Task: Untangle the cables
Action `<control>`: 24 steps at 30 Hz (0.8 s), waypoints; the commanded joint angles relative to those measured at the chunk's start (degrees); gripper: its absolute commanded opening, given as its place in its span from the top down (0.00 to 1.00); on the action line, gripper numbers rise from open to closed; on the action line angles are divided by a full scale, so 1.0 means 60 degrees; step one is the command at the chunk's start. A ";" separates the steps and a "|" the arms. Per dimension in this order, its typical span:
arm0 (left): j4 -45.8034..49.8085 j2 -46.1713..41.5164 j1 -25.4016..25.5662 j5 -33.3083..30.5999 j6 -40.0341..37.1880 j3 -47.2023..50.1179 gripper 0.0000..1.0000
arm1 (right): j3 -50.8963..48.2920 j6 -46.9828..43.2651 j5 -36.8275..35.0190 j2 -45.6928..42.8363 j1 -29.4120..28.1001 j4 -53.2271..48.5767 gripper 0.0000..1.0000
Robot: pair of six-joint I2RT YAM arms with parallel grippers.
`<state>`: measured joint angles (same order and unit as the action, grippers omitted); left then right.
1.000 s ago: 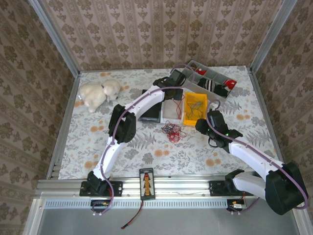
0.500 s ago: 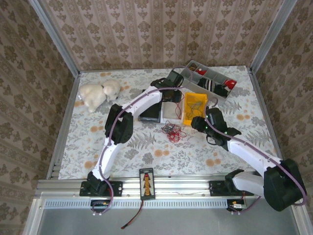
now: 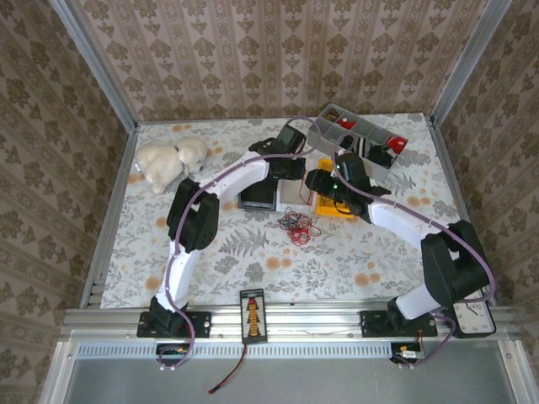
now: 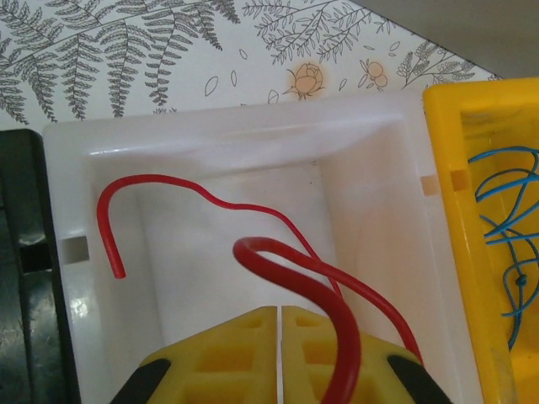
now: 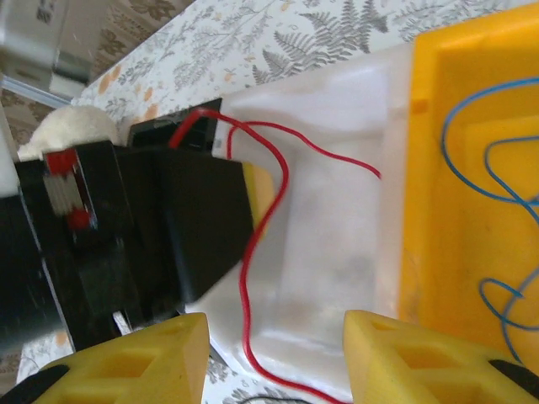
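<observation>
The red cable (image 4: 156,178) lies curled in the white bin (image 4: 219,122). One loop sticks up over the left gripper (image 4: 280,313). Its fingers are pressed together, but I cannot tell if they pinch the cable. If that arm lifts, the loop might catch and drag the cable out. The right gripper (image 5: 271,328) hangs over the white bin, fingers apart, holding nothing. Just beside the white bin, the yellow bin (image 4: 442,168) holds blue cable (image 5: 445,139). Near the white bin, a red and black tangle (image 3: 295,225) lies on the table (image 3: 253,261).
</observation>
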<state>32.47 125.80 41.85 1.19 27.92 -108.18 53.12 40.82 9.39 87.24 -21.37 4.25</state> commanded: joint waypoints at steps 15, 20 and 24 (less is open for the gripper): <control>-0.1189 -0.1033 -0.0573 0.1237 0.0651 0.1088 1.00 | 0.0917 -0.0175 0.1737 0.1234 -0.0049 -0.0232 0.65; -0.1192 -0.1045 -0.0559 0.1179 0.0613 0.1119 1.00 | 0.0986 -0.0118 0.1861 0.1386 -0.0131 -0.0085 0.65; -0.1134 -0.1030 -0.0573 0.1113 0.0601 0.1134 1.00 | 0.0958 -0.0108 0.1922 0.1357 -0.0160 -0.0002 0.66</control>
<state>25.87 121.84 38.30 7.75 31.31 -102.00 57.30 40.69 19.00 94.89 -22.04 3.11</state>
